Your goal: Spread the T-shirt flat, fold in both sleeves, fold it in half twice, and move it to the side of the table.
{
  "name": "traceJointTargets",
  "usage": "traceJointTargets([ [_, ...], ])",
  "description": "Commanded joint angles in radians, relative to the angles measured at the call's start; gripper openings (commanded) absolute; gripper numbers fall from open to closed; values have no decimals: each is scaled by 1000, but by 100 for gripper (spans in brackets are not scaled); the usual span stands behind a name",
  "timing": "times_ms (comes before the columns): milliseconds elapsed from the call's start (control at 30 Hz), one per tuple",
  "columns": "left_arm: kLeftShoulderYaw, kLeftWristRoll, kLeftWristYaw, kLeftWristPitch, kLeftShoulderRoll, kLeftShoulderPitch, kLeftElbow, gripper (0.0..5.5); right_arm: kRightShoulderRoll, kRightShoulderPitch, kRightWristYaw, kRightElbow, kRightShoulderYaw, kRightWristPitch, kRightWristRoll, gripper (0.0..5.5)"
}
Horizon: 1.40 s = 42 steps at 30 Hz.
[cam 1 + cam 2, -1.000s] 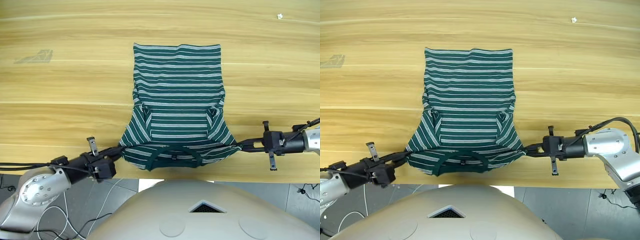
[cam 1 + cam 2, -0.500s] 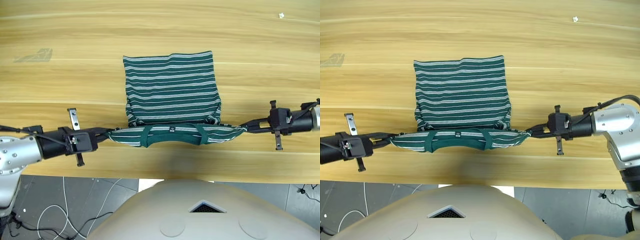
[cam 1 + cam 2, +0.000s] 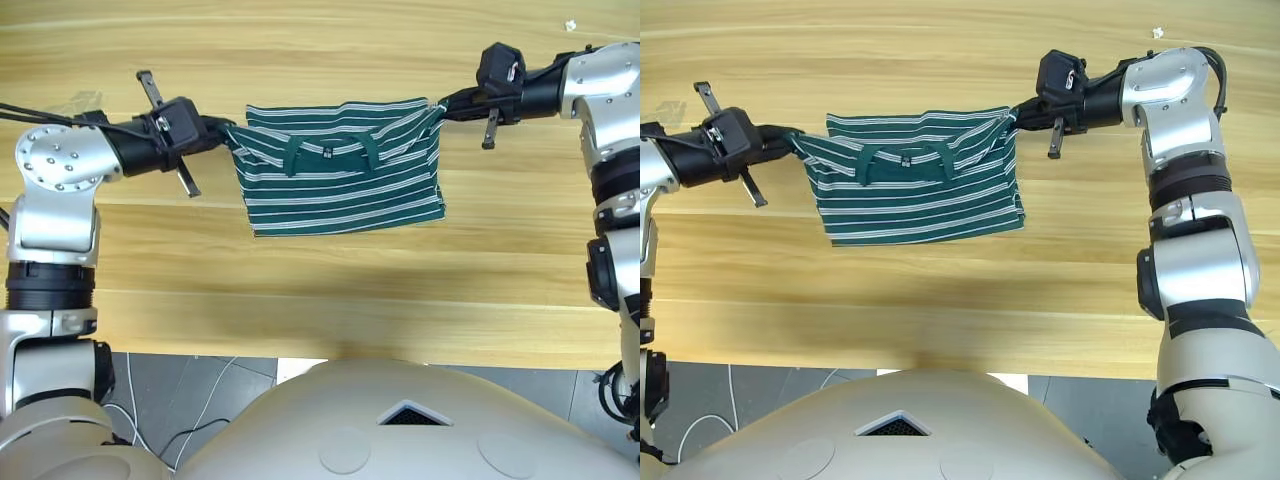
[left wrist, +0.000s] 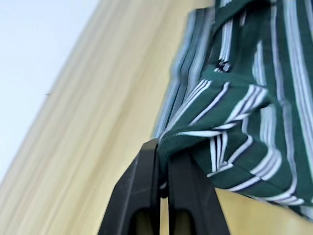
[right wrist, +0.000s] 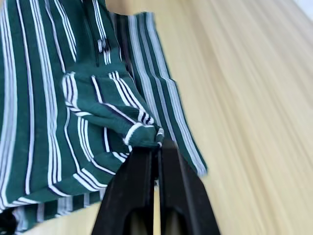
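Observation:
The green T-shirt with white stripes point(image 3: 340, 185) lies folded on the wooden table point(image 3: 300, 290), its collar end doubled over the far edge. My left gripper point(image 3: 222, 131) is shut on the shirt's left shoulder corner, seen close up with the left gripper point(image 4: 163, 161) pinching striped cloth. My right gripper point(image 3: 441, 103) is shut on the right shoulder corner; the right wrist view shows the right gripper point(image 5: 157, 147) clamped on a bunched fold. Both held corners are lifted slightly above the table, near the shirt's far hem.
A small white scrap point(image 3: 570, 25) lies at the table's far right. A faint grey mark point(image 3: 670, 112) sits at the far left. Bare wood stretches between the shirt and the table's near edge.
Both grippers have carried the collar end from the near edge over the shirt toward the far hem, folding it in half. The arms are now extended far across the table.

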State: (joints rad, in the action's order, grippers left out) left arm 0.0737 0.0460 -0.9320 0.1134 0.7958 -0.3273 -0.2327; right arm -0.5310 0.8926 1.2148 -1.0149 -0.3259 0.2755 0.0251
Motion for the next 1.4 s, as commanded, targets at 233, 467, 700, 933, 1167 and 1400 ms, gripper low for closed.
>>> traceJointTargets([
  [233, 21, -100, 142, 146, -114, -186, -300, 1, 40, 80, -87, -156, 42, 106, -102, 0],
  [467, 60, -240, 349, 209, -166, -261, -513, 83, 83, 95, -286, -217, 69, 90, -161, 64],
  [700, -20, -250, 649, 221, -177, -353, -695, 199, 91, 91, -570, -258, 41, 95, -287, 198],
  [933, -131, -188, 748, 257, -139, -315, -711, 316, 143, 68, -585, -228, 50, 222, -303, 331],
  [1167, -125, -187, 773, 294, -221, -194, -528, 349, 244, 72, -749, -266, -99, 226, -500, 333],
  [1400, -148, -161, 754, 243, -251, -80, -325, 349, 227, 50, -994, -345, -398, 71, -847, 333],
])
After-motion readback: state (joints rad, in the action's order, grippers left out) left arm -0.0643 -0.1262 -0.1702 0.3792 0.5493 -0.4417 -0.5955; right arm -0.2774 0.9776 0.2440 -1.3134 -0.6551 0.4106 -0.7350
